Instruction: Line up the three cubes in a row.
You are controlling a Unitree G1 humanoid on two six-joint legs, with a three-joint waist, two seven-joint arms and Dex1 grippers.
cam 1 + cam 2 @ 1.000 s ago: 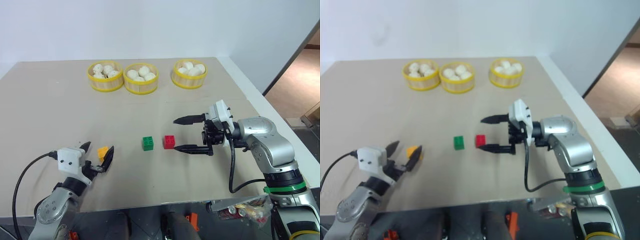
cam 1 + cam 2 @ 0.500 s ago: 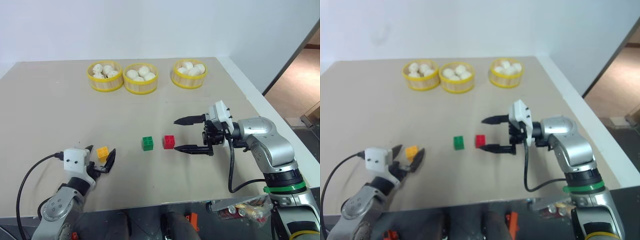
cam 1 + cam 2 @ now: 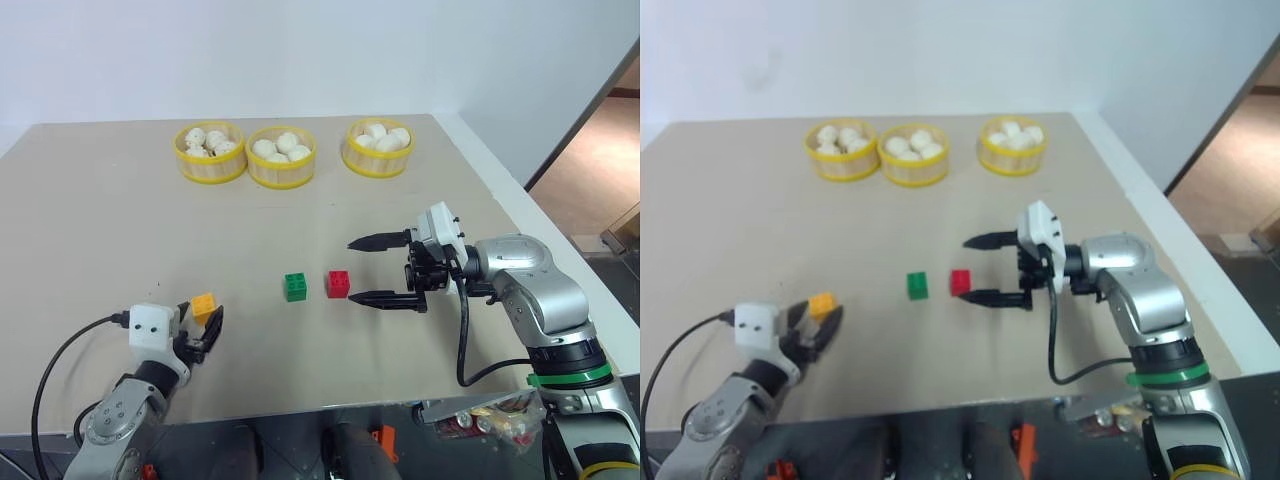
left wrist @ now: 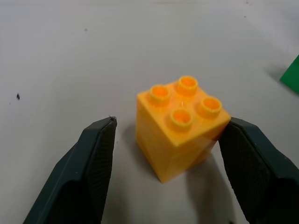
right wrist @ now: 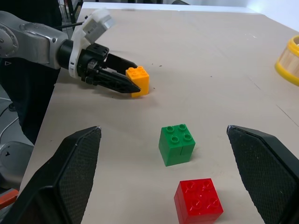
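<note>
**Q:** Since a second ago, what has shifted?

**A:** Only the left end effector (image 3: pixel 204 324): it has sunk toward the beige desk (image 3: pixel 120 230) and its two black fingers have drawn in around the small orange-yellow studded plastic brick cube (image 3: pixel 204 304). Both other cubes and the right arm sit as they did.

**Q:** Is that cube gripped?

**A:** Not quite. In the left wrist view the orange-yellow cube (image 4: pixel 181 126) stands upright on the desk between the fingers; one finger is at its corner or touching it, while the other finger (image 4: pixel 88 163) stands apart with a gap of desk showing. So the fingers are partly drawn in around it, not yet pinching.

**Q:** Where are the other cubes, taking the orange-yellow one as the mark?

**A:** The green studded plastic cube (image 3: pixel 295 286) lies to its right and a little farther from the robot, well apart. The red studded plastic cube (image 3: pixel 338 283) is just beyond the green one on the same side, near it but not touching.

**Q:** And the right end effector?

**A:** The right end effector (image 3: pixel 380 269) hovers to the right of the red cube, pointing toward it, fingers spread wide and holding nothing.

**Q:** Anything else?

**A:** Three round yellow baskets of white buns (image 3: pixel 281 156) stand in a row far beyond the orange-yellow cube, at the desk's back
</note>
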